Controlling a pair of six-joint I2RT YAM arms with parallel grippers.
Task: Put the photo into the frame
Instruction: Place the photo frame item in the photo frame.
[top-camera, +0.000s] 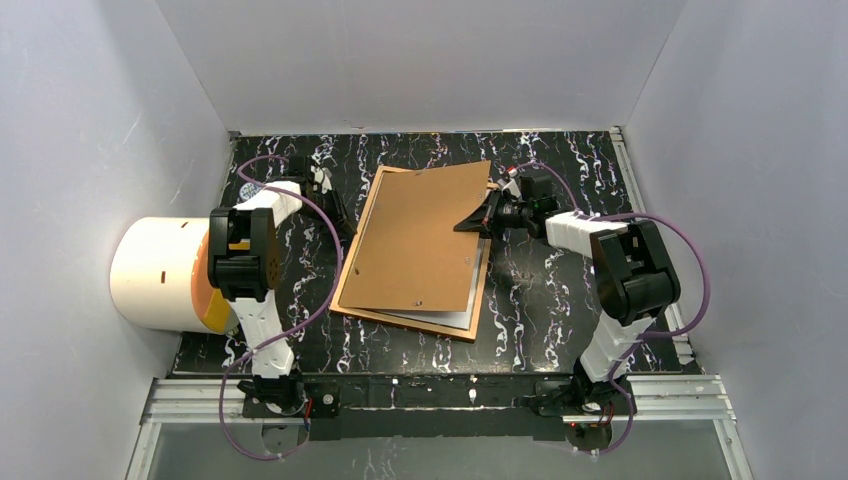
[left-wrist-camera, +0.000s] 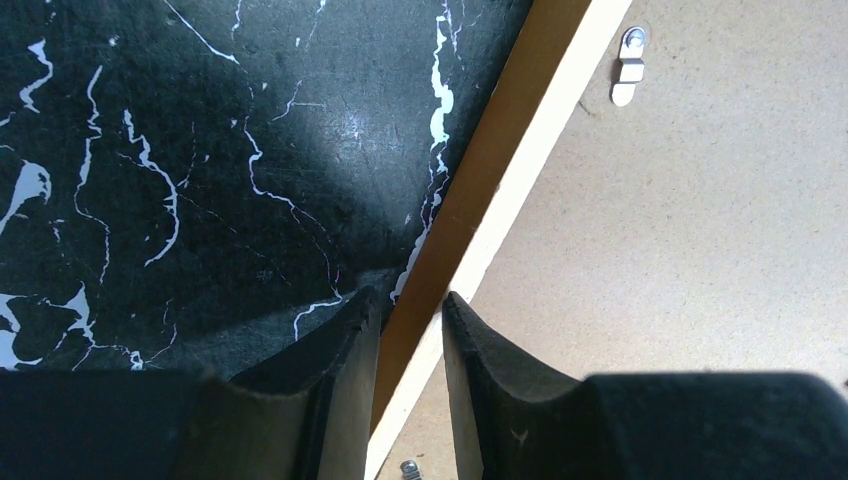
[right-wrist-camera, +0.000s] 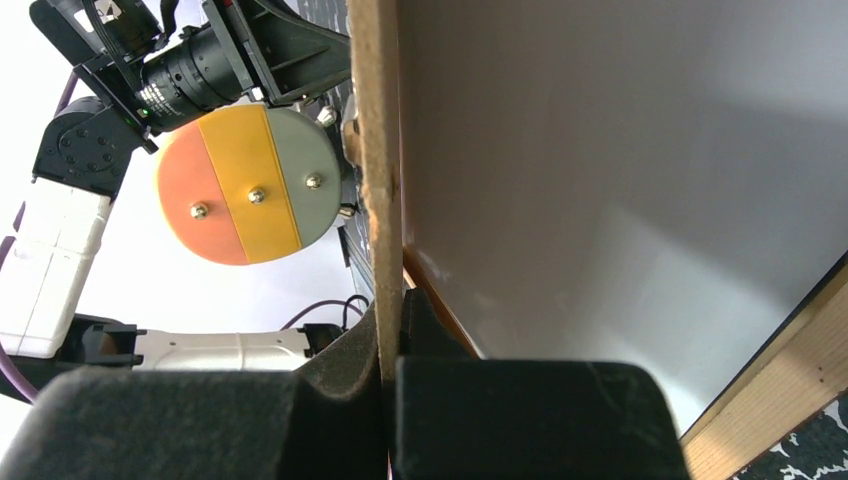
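Observation:
The frame (top-camera: 352, 262) lies flat mid-table, its orange-brown rim showing at the left and near sides. A plain brown backing board (top-camera: 425, 235) rests over it, raised at its right edge. My right gripper (top-camera: 487, 215) is shut on that board edge (right-wrist-camera: 375, 150). Under the lifted board a white sheet (right-wrist-camera: 600, 200), the photo's back, lies inside the frame rim (right-wrist-camera: 790, 370); a strip of it shows in the top view (top-camera: 462, 318). Its printed side is hidden. My left gripper (top-camera: 343, 222) is narrowly open, its fingertips (left-wrist-camera: 350, 330) over the frame's left rim (left-wrist-camera: 480, 170), clamping it.
A white cylinder (top-camera: 155, 270) with an orange and yellow end lies past the table's left edge; its end disc shows in the right wrist view (right-wrist-camera: 245, 185). A metal turn clip (left-wrist-camera: 628, 68) sits on the board (left-wrist-camera: 700, 220). White walls enclose the black marbled table (top-camera: 560, 300).

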